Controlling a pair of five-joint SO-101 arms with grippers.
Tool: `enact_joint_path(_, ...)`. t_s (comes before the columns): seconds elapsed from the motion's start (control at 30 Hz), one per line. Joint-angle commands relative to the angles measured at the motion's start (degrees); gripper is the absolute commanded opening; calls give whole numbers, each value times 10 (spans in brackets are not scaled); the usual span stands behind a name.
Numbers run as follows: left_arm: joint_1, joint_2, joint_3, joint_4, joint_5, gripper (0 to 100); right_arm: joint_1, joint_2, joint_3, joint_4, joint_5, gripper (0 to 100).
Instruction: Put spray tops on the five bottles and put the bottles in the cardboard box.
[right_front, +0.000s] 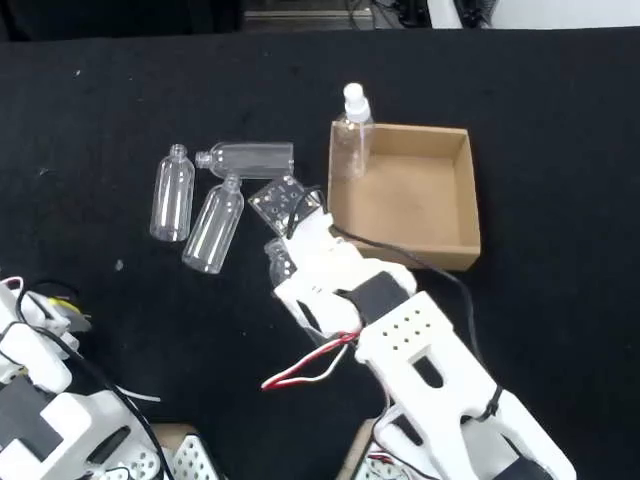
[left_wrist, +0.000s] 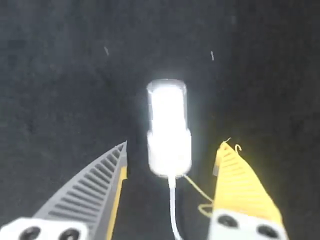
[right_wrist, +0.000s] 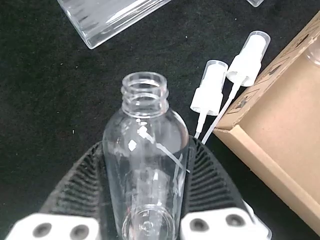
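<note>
My right gripper (right_wrist: 145, 165) is shut on a clear, uncapped bottle (right_wrist: 145, 150) whose open neck points away from the wrist. In the high view this gripper (right_front: 285, 265) sits just left of the cardboard box (right_front: 440, 245). Two white spray tops (right_wrist: 227, 80) lie on the cloth by the box's corner (right_wrist: 270, 145). My left gripper (left_wrist: 172, 146) is open and straddles a white spray top (left_wrist: 169, 130) lying on the black cloth; in the high view it sits at the near left (right_front: 50, 308). A capped bottle (right_front: 352, 135) stands in the box's far left corner.
Three uncapped clear bottles (right_front: 173, 192) (right_front: 247, 157) (right_front: 214, 228) lie on the black cloth left of the box. One of them (right_wrist: 110, 15) lies just beyond the held bottle. A red and white cable (right_front: 305, 372) hangs from the right arm.
</note>
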Motion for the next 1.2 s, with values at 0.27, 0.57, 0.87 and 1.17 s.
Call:
enact_joint_path(0.27,36,-4,45,-84,4,222,-10,2,-1,-11,1,11)
enact_joint_path(0.57,43,-10,-25,-49,5,27,-11,-8,-1,-11,-4,11)
enact_joint_path(0.87,132,-12,-326,220,11,29,-11,-206,67,-11,-5,11)
enact_joint_path(1.17,262,-142,-544,319,73,29,-11,-285,140,-85,-32,11)
